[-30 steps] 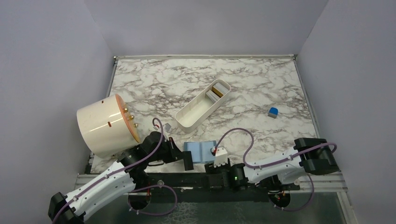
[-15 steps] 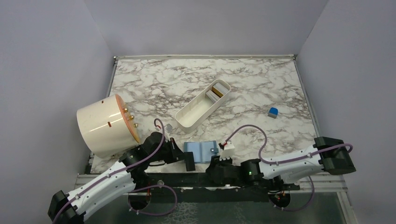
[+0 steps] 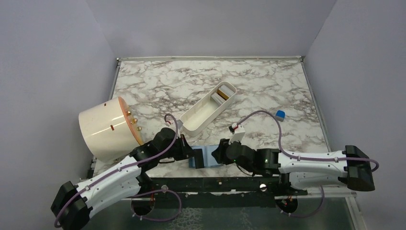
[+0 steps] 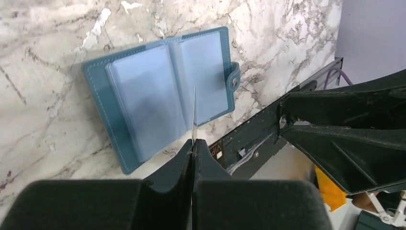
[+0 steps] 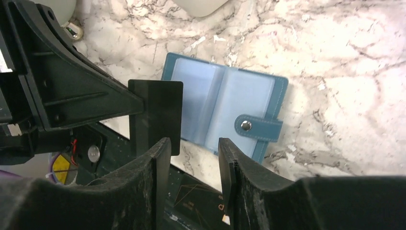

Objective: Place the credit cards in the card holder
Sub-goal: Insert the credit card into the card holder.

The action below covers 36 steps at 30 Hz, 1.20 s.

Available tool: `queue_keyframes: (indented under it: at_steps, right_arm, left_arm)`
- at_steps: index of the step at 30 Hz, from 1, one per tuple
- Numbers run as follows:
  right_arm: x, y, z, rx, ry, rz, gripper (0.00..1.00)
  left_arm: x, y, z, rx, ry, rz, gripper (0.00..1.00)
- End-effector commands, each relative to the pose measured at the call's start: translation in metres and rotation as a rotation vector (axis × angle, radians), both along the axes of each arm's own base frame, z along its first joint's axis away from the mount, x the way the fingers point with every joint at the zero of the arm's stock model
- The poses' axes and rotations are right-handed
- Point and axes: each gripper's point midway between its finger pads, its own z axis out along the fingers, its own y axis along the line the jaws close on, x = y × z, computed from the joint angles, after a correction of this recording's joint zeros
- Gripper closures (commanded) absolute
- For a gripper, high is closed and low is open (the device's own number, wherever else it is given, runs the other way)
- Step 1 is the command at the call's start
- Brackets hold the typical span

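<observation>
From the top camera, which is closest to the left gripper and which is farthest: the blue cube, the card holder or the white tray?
1. card holder, right beside the left gripper and its black card, near edge.
2. white tray, farther back, mid-table.
3. blue cube, far off to the right.
</observation>
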Motion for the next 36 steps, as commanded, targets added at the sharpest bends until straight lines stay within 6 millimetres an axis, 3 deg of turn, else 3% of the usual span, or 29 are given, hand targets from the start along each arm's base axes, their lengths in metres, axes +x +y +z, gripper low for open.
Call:
queue_keyframes:
  at_steps: [1, 12, 23, 36]
  right_arm:
    - [0.011, 0.01, 0.006, 0.002, -0.018, 0.105, 0.6]
    - [0.038, 0.012, -0.038, -0.097, 0.049, 0.127, 0.69]
    - [0.037, -0.005, -0.089, -0.207, 0.139, 0.103, 0.8]
    - [0.032, -0.015, -0.107, -0.24, 0.173, 0.087, 0.86]
  left_arm:
    - [0.022, -0.014, 0.015, -0.007, -0.098, -0.033, 1.0]
    - [0.03, -0.027, -0.001, -0.027, -0.033, -0.073, 1.0]
    - [0.03, -0.033, -0.019, -0.018, 0.026, -0.095, 1.0]
    - [0.031, -0.026, -0.041, 0.075, 0.082, -0.088, 1.0]
